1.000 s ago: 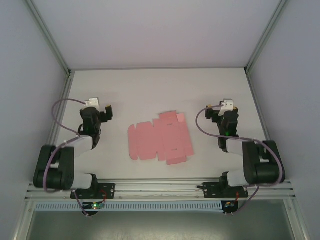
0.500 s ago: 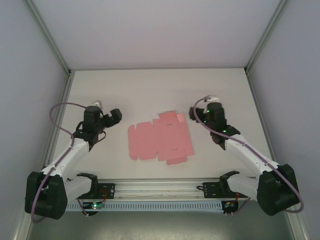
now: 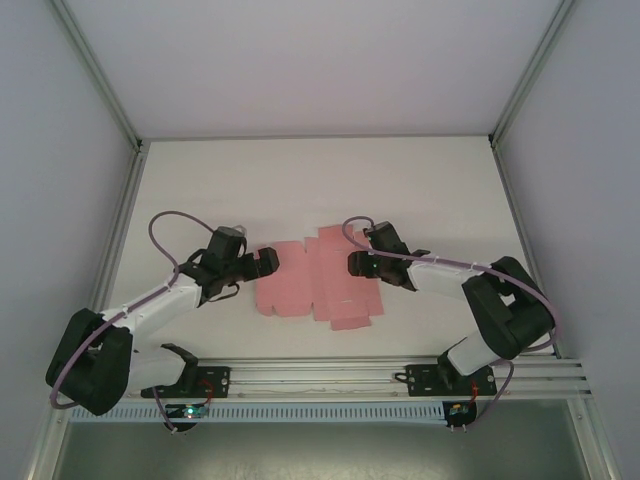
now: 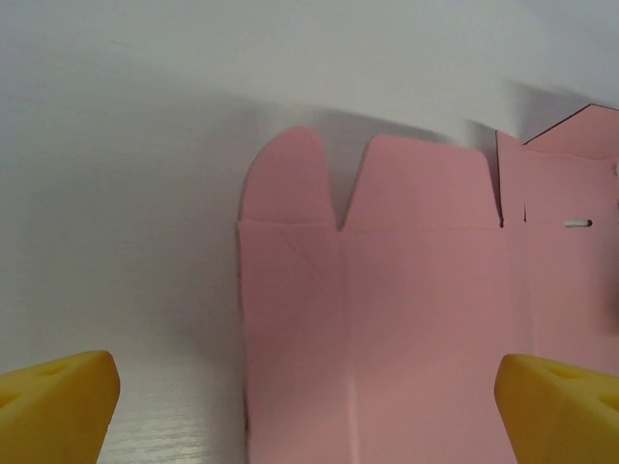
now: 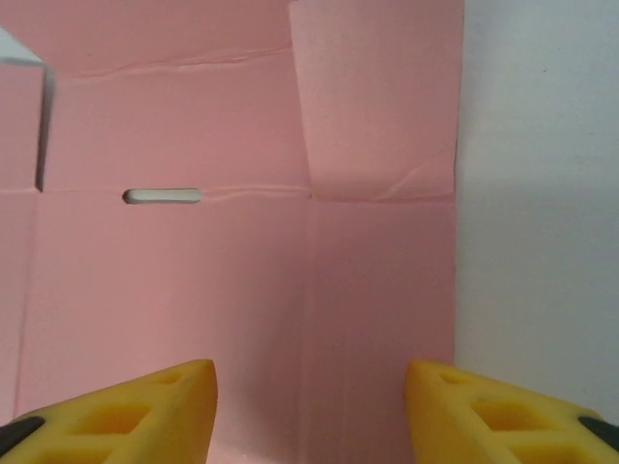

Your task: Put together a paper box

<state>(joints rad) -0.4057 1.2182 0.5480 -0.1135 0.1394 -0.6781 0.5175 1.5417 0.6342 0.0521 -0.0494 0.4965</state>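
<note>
Cardboard first: the paper box is a flat pink die-cut sheet, thin and matte, lying unfolded in the middle of the white bench. Crease lines run across it. Its left end has rounded tabs with a V notch between them, squarer flaps stick out at the far and near edges, and there's a small slot cut next to one fold.

Left tool sits at the sheet's left edge, jaws spread wide, with nothing gripped between its yellow wedge-shaped fingertips. Right tool is over the right part of the sheet, jaws partly apart, not gripping anything I can see. Its yellow pads have little rectangular pockets moulded in. The bench surface looks faintly grained up close.
</note>
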